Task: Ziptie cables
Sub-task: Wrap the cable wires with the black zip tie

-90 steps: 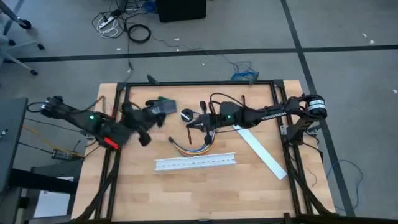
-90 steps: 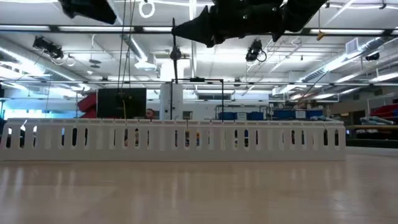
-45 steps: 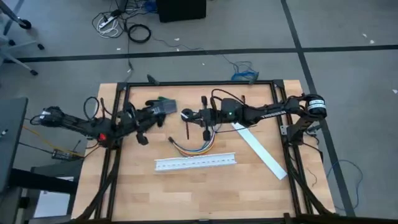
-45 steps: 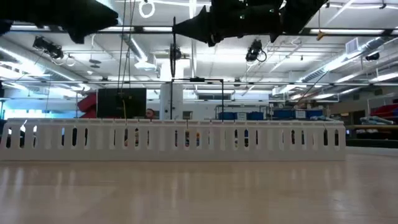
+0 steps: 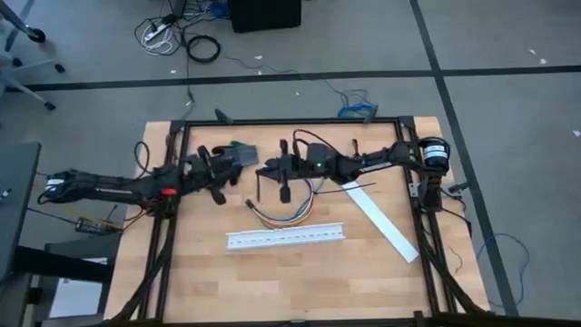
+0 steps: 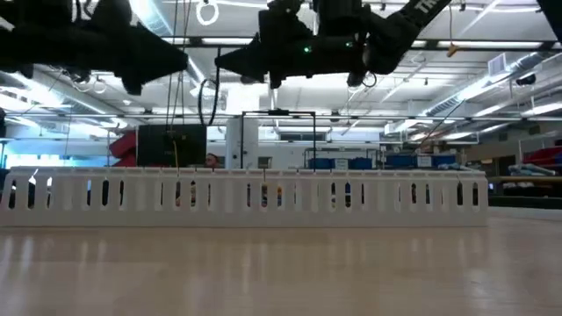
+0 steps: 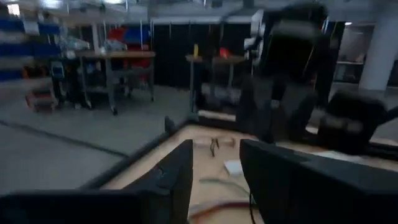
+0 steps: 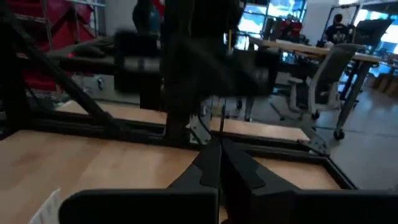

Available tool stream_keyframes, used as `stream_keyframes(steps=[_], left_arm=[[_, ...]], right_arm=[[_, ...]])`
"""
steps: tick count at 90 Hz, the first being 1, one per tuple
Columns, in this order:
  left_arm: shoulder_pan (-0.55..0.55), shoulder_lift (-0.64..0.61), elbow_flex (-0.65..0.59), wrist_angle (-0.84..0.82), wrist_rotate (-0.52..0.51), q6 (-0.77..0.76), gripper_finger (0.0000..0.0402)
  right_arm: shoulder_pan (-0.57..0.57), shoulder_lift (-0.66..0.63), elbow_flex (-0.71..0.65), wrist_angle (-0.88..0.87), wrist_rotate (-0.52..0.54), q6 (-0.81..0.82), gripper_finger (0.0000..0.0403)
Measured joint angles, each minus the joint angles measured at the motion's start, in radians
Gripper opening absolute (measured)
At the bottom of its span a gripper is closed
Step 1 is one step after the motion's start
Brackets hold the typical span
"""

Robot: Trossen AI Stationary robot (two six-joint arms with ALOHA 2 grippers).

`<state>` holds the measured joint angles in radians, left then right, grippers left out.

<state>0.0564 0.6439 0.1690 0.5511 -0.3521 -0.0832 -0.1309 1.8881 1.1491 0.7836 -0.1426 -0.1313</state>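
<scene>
Right tool (image 5: 270,171) clenched on ziptie (image 5: 259,188), strap hanging vertical at frame centre; left tool (image 5: 221,170) released, upper left.

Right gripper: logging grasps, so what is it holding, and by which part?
The right gripper pinches the ziptie, whose strap sticks out past the fingertips; which part cannot be told.

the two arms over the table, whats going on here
The robot is partway into ziptying cables. The right gripper is shut on the ziptie, holding the thin black strap up above the table. The left gripper is open and faces it from close by, holding nothing. The cables lie loose on the wood below them, just behind the white slotted channel, not yet bundled.
</scene>
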Motion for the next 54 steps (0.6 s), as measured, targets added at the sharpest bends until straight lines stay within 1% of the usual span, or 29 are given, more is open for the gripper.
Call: stream_keyframes(steps=[9, 16, 32, 44, 54], left_arm=[[0.009, 0.062, 0.0, 0.063, -0.003, -0.025, 0.0126], [0.015, 0.103, 0.001, 0.117, 0.001, -0.023, 0.0126], [0.025, 0.198, 0.001, 0.211, 0.107, -0.037, 0.0126], [0.024, 0.261, 0.002, 0.27, 0.152, -0.038, 0.0126], [0.024, 0.306, 0.029, 0.279, 0.187, -0.038, 0.0126]], right_arm=[[-0.01, 0.0, 0.018, -0.01, -0.042, 0.004, 0.0], [-0.012, 0.0, 0.021, -0.016, -0.054, 0.007, 0.0], [-0.01, 0.0, 0.023, -0.026, -0.063, 0.007, 0.0], [-0.01, 0.0, 0.023, -0.041, -0.063, 0.007, 0.0], [-0.01, 0.0, 0.023, -0.041, -0.062, 0.006, 0.0]])
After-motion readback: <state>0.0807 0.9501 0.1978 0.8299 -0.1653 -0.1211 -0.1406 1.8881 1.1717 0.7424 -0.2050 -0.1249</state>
